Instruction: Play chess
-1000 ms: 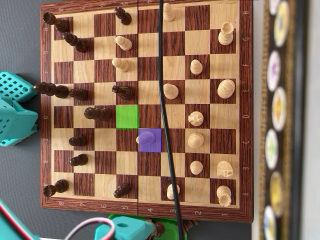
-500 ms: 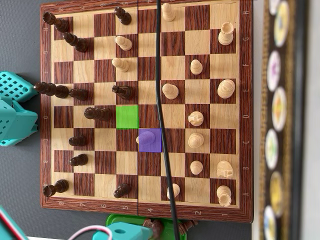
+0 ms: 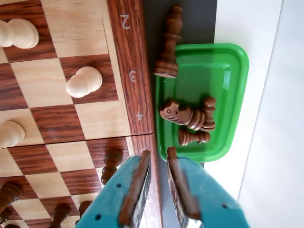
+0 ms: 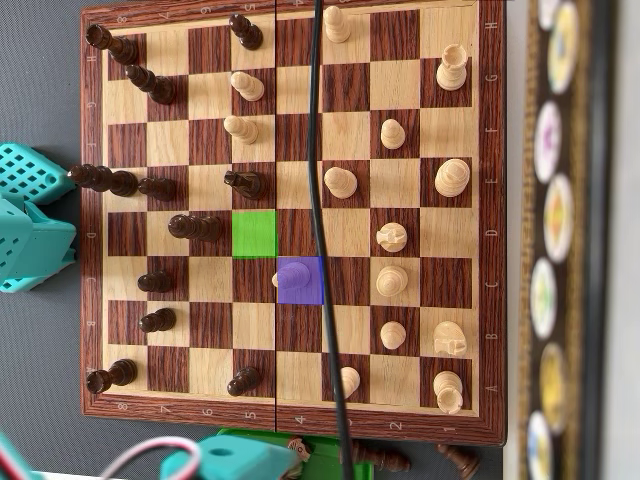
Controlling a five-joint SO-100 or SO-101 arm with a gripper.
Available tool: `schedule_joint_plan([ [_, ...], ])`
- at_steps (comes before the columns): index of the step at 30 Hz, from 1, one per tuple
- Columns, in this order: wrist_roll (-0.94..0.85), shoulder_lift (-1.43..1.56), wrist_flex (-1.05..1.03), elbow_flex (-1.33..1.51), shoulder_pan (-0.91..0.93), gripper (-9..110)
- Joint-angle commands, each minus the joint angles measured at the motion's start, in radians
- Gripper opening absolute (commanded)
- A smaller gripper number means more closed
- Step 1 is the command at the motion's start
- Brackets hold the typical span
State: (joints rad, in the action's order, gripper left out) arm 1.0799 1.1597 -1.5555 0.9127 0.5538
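Wrist view shows the tool (image 3: 157, 156) with its fingers slightly parted and nothing between them, poised over the edge of the board (image 3: 134, 90) beside the green tray (image 3: 235, 95). Three dark pieces lie in the tray, among them a knight (image 3: 176, 114); a fourth dark piece (image 3: 168, 45) leans across the tray's rim. Overhead, a green square (image 4: 254, 233) and a purple square (image 4: 300, 280) are marked on the board, diagonal neighbours, with a black cable (image 4: 318, 200) crossing the board.

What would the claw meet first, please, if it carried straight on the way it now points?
Probably the board's rim or the green tray's edge; the claw, slightly open and empty, straddles their gap. Height is unclear.
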Motion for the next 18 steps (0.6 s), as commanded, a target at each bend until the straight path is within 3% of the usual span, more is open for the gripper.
schedule_joint_plan([
  [1, 0.006, 0.158, -0.006, 0.066, 0.003, 7],
  [18, 0.227, 0.692, 0.078, 0.563, -0.225, 7],
])
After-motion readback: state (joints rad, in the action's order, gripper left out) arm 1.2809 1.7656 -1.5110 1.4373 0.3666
